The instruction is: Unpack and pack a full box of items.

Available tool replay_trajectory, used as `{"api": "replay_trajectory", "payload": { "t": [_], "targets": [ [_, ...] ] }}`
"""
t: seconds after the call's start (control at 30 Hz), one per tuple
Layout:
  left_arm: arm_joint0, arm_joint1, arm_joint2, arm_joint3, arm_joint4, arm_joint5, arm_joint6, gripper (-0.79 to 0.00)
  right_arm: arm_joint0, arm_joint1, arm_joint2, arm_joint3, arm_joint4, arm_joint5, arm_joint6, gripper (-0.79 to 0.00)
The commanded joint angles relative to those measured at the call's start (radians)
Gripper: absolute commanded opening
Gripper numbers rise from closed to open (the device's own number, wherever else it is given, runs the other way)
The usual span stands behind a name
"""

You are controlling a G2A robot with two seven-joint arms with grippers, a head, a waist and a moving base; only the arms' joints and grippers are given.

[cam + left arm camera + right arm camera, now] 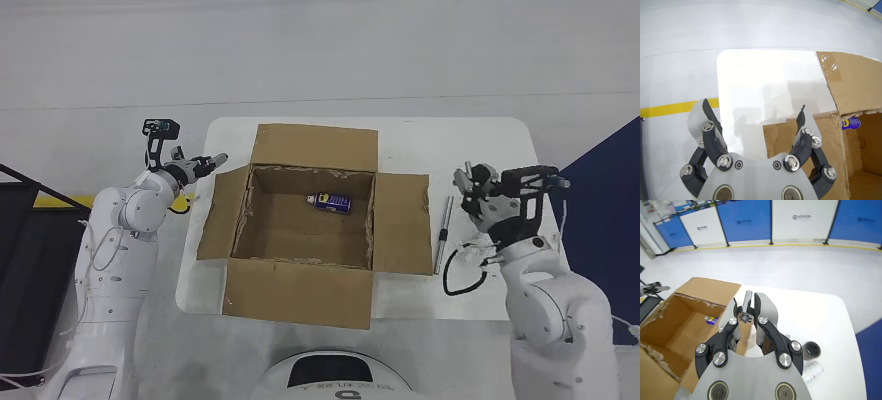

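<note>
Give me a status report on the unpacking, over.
Left pincer open, empty, beside the box. Right pincer shut on a metal shaft. Blue can lies inside the box, nothing over it.

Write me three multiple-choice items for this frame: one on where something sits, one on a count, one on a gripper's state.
1. Where is the blue can?
A) on the table beside the box
B) inside the cardboard box
C) on the floor

2. How many items lie inside the box?
A) one
B) three
C) five

3. What state is the right gripper in?
A) open and empty
B) shut on a metal shaft
C) shut on a box flap

Answers:
1 B: the can lies on the box floor, nearer the far wall.
2 A: the top view shows the can alone in there.
3 B: its fingers clamp the shaft, while the left gripper is open and empty.
</note>
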Motion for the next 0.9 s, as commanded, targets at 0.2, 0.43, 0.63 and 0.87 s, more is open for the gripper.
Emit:
{"api": "replay_trajectory", "payload": {
  "t": [0.2,0.43,0.63,0.87],
  "targets": [
    [0.0,0.0,0.0,0.0,0.0,0.0,0.0,0.0,-0.137,0.005,0.22,0.144,0.106,0.014,0.028,-0.785],
    [0.0,0.0,0.0,0.0,0.0,0.0,0.0,0.0,-0.101,0.021,0.294,0.298,0.166,-0.012,0.209,-0.785],
    [0.0,0.0,0.0,0.0,0.0,0.0,0.0,0.0,-0.019,0.04,0.298,0.408,0.178,-0.056,0.32,-0.785],
    [0.0,0.0,0.0,0.0,0.0,0.0,0.0,0.0,0.069,0.06,0.291,0.512,0.17,-0.079,0.398,-0.785]
  ]
}}
